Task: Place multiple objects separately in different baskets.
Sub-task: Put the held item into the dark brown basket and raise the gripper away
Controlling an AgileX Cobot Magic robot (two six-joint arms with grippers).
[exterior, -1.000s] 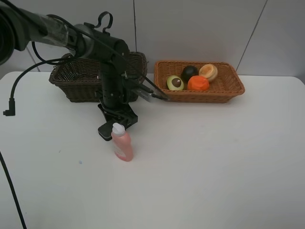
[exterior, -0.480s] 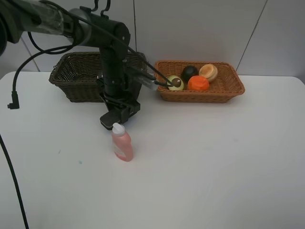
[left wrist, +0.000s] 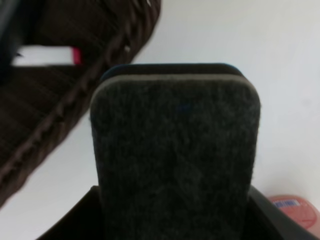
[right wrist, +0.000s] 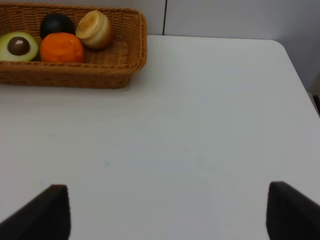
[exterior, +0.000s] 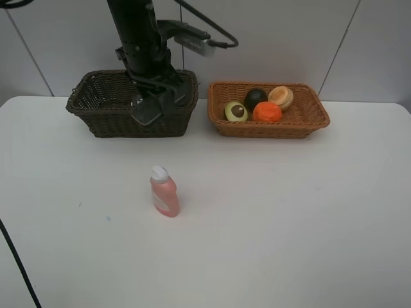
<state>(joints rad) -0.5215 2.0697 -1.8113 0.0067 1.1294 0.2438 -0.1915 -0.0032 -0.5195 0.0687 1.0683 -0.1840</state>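
The flat black device [exterior: 148, 110] hangs pinched in the left pincer [exterior: 151, 102] over the front edge of the dark basket [exterior: 96, 115], at about 11 o'clock on the tabletop [exterior: 270, 212] in the high view. In the left wrist view the device [left wrist: 175, 150] fills most of the frame, felt-like face up, with the dark basket's rim [left wrist: 100, 70] beside it and a white marker with a pink tip [left wrist: 47, 56] lying inside the basket. A corner of the pink bottle [left wrist: 295, 210] shows on the tabletop below.

The pink bottle with a white cap [exterior: 164, 192] stands upright alone on the tabletop, at about 6 o'clock from the dark basket and well apart from it.

The light basket [exterior: 302, 122] sits just beside the dark one, at its 3 o'clock. It holds the halved avocado [exterior: 236, 111], the dark mangosteen [exterior: 255, 97], the orange [exterior: 267, 111] and the tan round fruit [exterior: 281, 96], clustered together.

The right pincer [right wrist: 167, 210] is spread wide over bare tabletop, its two fingertips [right wrist: 50, 212] at the frame edge, holding nothing.
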